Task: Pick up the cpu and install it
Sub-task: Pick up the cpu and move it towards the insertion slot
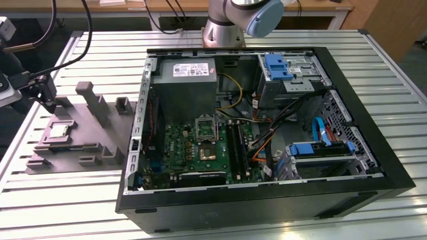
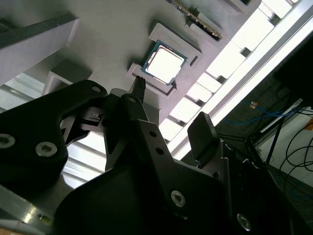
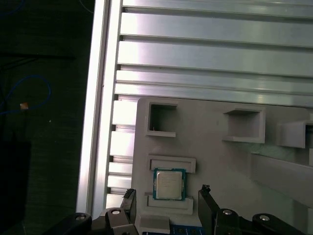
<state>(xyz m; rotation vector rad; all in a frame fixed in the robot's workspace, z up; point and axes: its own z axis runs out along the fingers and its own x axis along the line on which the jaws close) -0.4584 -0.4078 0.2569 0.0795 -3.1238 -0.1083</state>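
The cpu (image 3: 169, 184), a small square chip with a pale metal top, lies flat in a recess of the grey holder block (image 3: 215, 152). In the exterior view the cpu (image 1: 59, 131) sits at the far left of the table. My gripper (image 3: 166, 193) hangs some way above the block, open, and holds nothing. The second wrist view has the cpu (image 2: 164, 64) beyond the dark fingers (image 2: 139, 88), with a gap between them. In the exterior view the gripper (image 1: 48, 97) hovers over the block's left side. The motherboard socket (image 1: 206, 152) lies inside the open computer case.
The black computer case (image 1: 373, 165) lies open on the slatted aluminium table (image 1: 67, 200), with a grey power supply (image 1: 189, 85), blue drive brackets (image 1: 278, 67) and cables inside. The holder block (image 1: 80, 145) carries upright posts (image 1: 87, 92). The table's edge runs close beside the block.
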